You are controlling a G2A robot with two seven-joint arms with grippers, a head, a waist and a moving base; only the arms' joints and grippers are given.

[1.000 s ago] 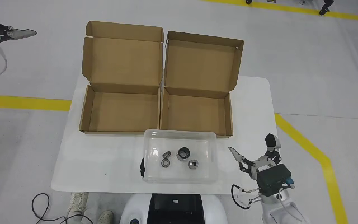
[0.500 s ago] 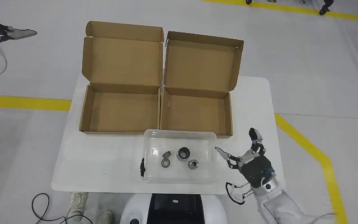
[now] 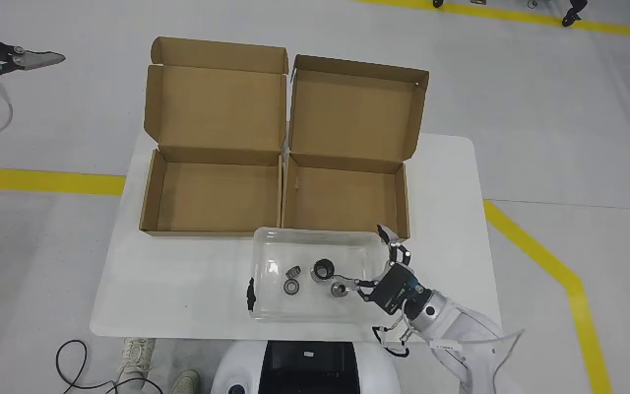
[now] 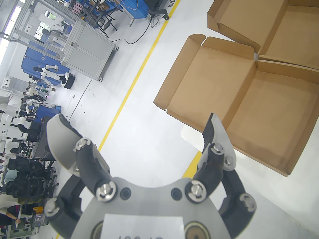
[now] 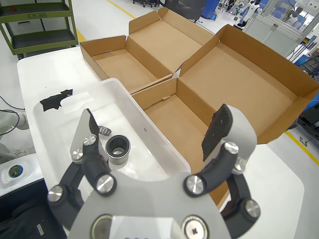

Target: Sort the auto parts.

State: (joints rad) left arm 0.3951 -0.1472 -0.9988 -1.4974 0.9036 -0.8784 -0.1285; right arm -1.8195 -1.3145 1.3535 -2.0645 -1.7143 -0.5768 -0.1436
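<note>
1. Top view: white table (image 3: 443, 187) carries two open cardboard boxes side by side along the far half, the left box (image 3: 212, 197) and the right box (image 3: 343, 202). Both have their lids folded back, away from the robot.
2. A clear plastic bin (image 3: 315, 231) sits just near of the boxes, at the middle of the table. A scrap of black tape (image 3: 250, 294) is on its left end.
3. The bin holds four small metal parts: a dark ring (image 3: 322, 269), a bearing (image 3: 340, 289) to its near right, and two smaller bearings (image 3: 292, 270) (image 3: 291, 287) to the left.
4. The right gripper (image 3: 371, 260) hangs over the right end of the bin with its jaws wide apart and nothing between them. One tip is just beside the near-right bearing; I cannot tell whether they touch. The other tip is over the bin's far right corner.
5. Right wrist view: right gripper (image 5: 154, 118), jaws spread. A short steel sleeve (image 5: 118, 149) and a roller bearing (image 5: 104, 130) lie on the bin floor by one tip.
6. Left wrist view: left gripper (image 4: 135, 125), jaws apart and empty, is held off the table's left side, with the floor and the left box (image 4: 269, 115) beyond it.
</note>
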